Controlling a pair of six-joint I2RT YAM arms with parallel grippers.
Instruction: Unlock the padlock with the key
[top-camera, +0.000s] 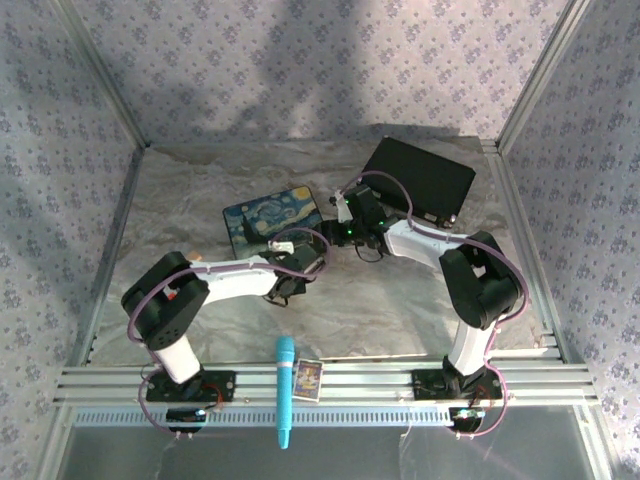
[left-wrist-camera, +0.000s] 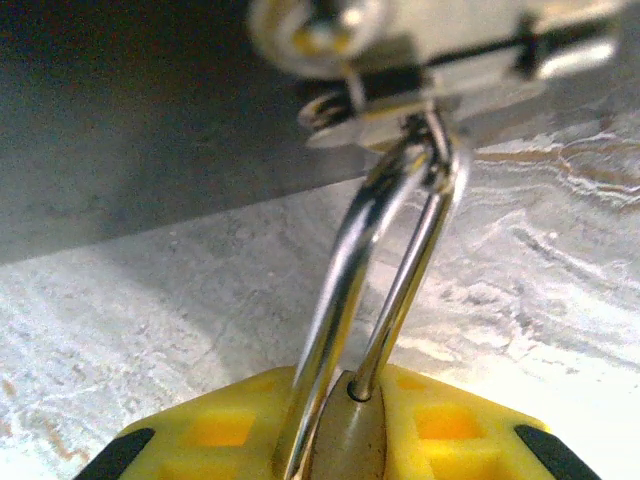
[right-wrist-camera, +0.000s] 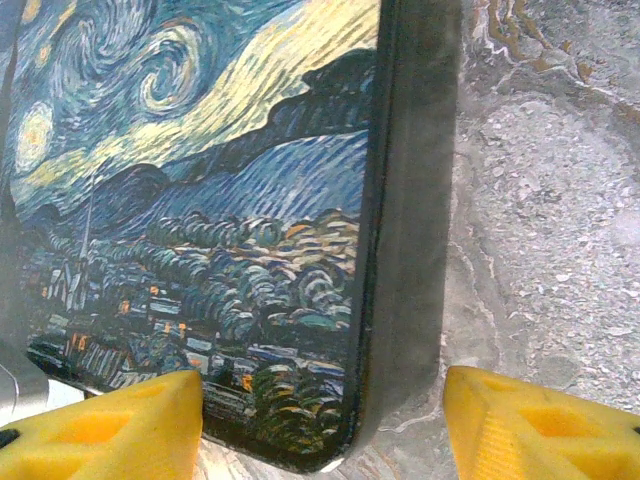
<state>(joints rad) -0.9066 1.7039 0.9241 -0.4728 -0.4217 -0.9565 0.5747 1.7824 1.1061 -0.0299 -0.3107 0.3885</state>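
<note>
Counts: two arms, two grippers, one padlock (left-wrist-camera: 346, 440), one starry-night tin (top-camera: 272, 221), one black case (top-camera: 420, 177), one cyan stick (top-camera: 284, 392), one small printed card (top-camera: 308, 380).

Surroundings: the tin lies flat mid-table on the grey marbled table cover (top-camera: 400, 312). The black case is behind and to its right, near the far right corner. The stick and card sit on the front rail between the arm bases, well apart from both grippers. In the top view both wrists meet just in front of the tin and their own bodies cover whatever is beneath them.

Right gripper (right-wrist-camera: 320, 430): yellow fingers wide apart and nothing clamped. They straddle the tin's dark side edge, one fingertip over the painted lid and the other over bare table.

Left gripper (left-wrist-camera: 335, 445): yellow pads (left-wrist-camera: 220, 430) closed in on the padlock body from both sides, with the lock held just above the table.

Padlock look: dull brass-tan body, mostly cut off at the bottom edge. A thin polished silver shackle (left-wrist-camera: 400, 290) rises from it in a narrow loop. One leg enters the body top, and the other leg's seat is hidden, so locked or not, cannot tell. Silvery ring hardware (left-wrist-camera: 370, 85) hangs through the shackle's top, too blurred to identify.
</note>
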